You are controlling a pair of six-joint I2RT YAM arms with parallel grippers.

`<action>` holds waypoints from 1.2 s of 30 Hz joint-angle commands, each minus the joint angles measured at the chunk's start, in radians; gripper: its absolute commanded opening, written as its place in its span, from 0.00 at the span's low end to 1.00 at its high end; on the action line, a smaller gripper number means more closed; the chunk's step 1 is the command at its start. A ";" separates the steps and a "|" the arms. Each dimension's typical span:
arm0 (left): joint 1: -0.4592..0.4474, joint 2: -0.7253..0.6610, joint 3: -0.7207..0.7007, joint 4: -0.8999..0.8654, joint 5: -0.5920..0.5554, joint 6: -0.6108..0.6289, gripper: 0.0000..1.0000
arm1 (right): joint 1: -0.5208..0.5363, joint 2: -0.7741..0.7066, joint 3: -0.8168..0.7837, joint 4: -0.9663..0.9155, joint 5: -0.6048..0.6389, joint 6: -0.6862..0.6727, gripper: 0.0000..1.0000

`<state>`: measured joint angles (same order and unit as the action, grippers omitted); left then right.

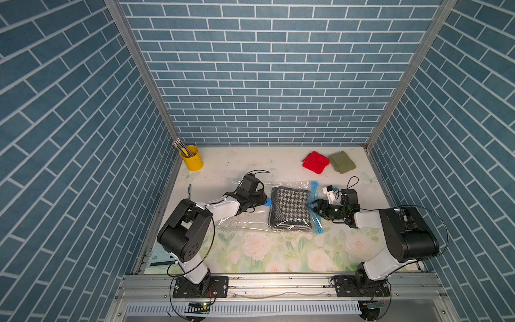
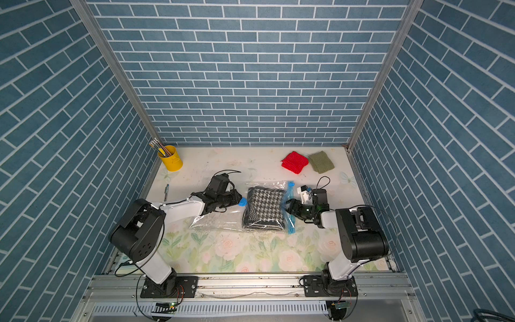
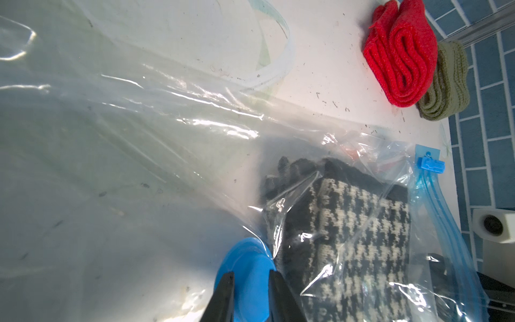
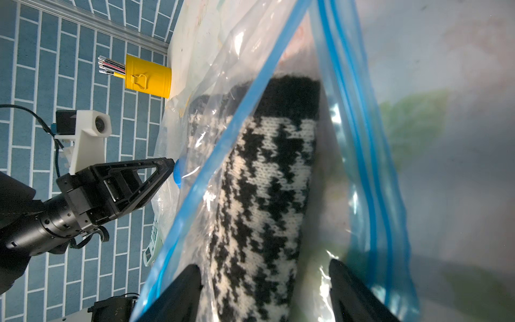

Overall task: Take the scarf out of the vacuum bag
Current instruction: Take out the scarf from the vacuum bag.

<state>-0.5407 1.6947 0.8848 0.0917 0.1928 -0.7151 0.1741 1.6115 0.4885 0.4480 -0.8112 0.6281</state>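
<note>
Valve cap (image 3: pixel 245 256) pinched in left tool (image 3: pixel 250 274), right tool (image 4: pixel 263 264) spread wide astride scarf (image 4: pixel 267 172) edge

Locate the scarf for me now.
In both top views the scarf lies mid-table inside the vacuum bag, between the left gripper and the right gripper.

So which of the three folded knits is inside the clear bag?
The black-and-white houndstooth scarf: it alone lies inside the vacuum bag. The red knit and the olive-green knit sit outside it, side by side, farther back.
</note>
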 commanded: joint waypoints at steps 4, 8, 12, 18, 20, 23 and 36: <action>-0.012 -0.030 0.009 0.016 -0.003 -0.001 0.26 | 0.004 -0.020 -0.007 -0.014 0.011 -0.015 0.76; -0.013 -0.028 0.013 0.012 -0.003 0.000 0.26 | 0.005 -0.017 -0.005 -0.013 0.009 -0.015 0.76; -0.013 -0.028 0.011 0.012 -0.003 0.000 0.26 | 0.004 -0.015 -0.004 -0.011 0.009 -0.015 0.76; -0.016 -0.027 0.011 0.013 -0.003 0.000 0.26 | 0.004 -0.015 -0.006 -0.009 0.009 -0.015 0.76; -0.015 -0.029 0.013 0.011 -0.004 0.000 0.26 | 0.005 -0.014 -0.007 -0.006 0.009 -0.015 0.76; -0.015 -0.026 0.013 0.011 -0.004 -0.001 0.26 | 0.004 -0.014 -0.008 -0.006 0.007 -0.015 0.76; -0.016 -0.026 0.013 0.014 -0.006 -0.002 0.26 | 0.004 -0.010 -0.011 -0.001 0.008 -0.014 0.76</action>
<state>-0.5472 1.6920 0.8848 0.0921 0.1802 -0.7155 0.1741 1.6115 0.4885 0.4484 -0.8112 0.6281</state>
